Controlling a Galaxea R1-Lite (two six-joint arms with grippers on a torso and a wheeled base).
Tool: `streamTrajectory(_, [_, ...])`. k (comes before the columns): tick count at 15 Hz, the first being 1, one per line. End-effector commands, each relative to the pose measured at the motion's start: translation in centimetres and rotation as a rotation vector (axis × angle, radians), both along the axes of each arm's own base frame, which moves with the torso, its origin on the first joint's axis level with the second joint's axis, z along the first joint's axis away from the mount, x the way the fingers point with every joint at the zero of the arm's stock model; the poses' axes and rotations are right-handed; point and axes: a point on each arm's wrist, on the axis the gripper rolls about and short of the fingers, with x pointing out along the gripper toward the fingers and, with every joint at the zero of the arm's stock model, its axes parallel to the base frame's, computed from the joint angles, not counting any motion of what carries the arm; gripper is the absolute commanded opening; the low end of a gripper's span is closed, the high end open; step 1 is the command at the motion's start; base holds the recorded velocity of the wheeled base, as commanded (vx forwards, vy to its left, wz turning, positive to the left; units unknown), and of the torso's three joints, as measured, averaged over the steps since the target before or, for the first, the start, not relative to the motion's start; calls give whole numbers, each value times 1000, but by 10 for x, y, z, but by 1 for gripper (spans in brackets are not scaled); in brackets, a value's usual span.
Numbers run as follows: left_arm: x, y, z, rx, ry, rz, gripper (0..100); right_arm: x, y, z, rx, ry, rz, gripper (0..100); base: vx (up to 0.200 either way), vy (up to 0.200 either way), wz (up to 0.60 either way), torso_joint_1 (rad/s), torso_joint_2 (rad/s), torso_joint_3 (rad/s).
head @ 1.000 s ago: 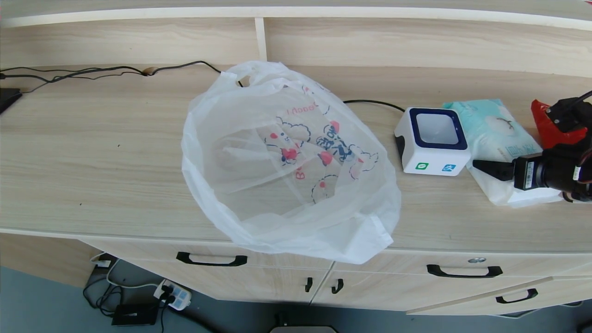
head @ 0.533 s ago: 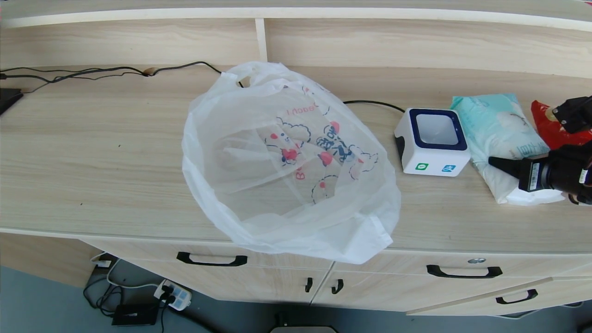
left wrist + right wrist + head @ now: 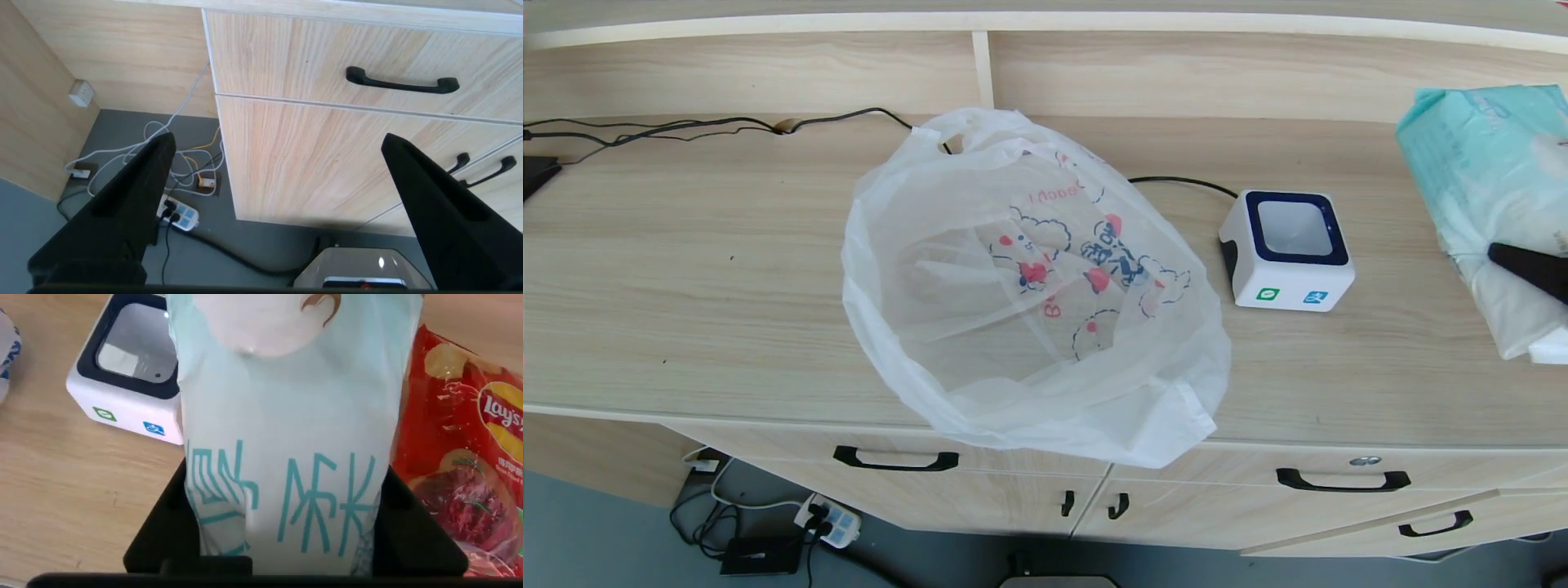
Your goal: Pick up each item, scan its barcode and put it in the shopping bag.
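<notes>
- Right gripper (image 3: 286, 539): clamped across the width of the tissue pack (image 3: 1478, 163), one black finger on each long side, near one end of the pack. It holds the pack clear of the counter (image 3: 686, 269) at the far right of the scene, to the right of the scanner (image 3: 1286, 245).
- Left gripper (image 3: 278, 143): fingers apart, holding nothing, hanging low in front of the cabinet drawers (image 3: 327, 65).
- Counter: pale wood, bearing the bag and the scanner.
- Shopping bag (image 3: 1029, 302): thin white plastic with a cartoon print, lying at centre, its mouth wide open upward. No item can be made out inside it.
- Tissue pack: soft, light and easily squeezed, in a smooth pale green and white wrapper. Judgement: the wrapper may slip, and the free end may sag. A firm hold across the middle of the narrow width suits it best. No barcode shows on the visible face.
- Chip bag (image 3: 466, 457): red, lying flat on the counter just right of the held pack. Likely light, crinkly and fragile.
- Scanner: small white cube, dark-framed window facing up, close beside the bag.
- Cable (image 3: 1176, 181): runs from behind the bag to the scanner.
</notes>
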Motion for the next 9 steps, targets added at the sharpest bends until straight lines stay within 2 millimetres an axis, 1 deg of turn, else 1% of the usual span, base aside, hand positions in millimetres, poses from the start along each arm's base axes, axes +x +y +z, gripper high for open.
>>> streamTrajectory(1, [0,0,0,0,2,1,100,-84,16,1,-11,-186,96,0,0,0,0,0,0,0])
streamTrajectory(3, [0,0,0,3,2,1,100,-110,23,-14,-11,-226,216,0,0,0,0,0,0,0])
streamTrajectory(4, [0,0,0,5,2,-1,100,-124,22,-18,-1,-257,228,0,0,0,0,0,0,0])
streamTrajectory(5, [0,0,0,5,4,1,100,-134,22,-24,5,-269,247,0,0,0,0,0,0,0])
streamTrajectory(6, [0,0,0,3,4,1,100,-139,21,-28,10,-262,266,0,0,0,0,0,0,0])
streamTrajectory(7, [0,0,0,3,4,-1,100,-147,21,-34,93,-195,292,0,0,0,0,0,0,0])
streamTrajectory(8, [0,0,0,3,4,1,100,-153,20,-37,203,-108,299,0,0,0,0,0,0,0])
streamTrajectory(9, [0,0,0,3,4,1,100,-157,20,-32,291,-48,317,0,0,0,0,0,0,0])
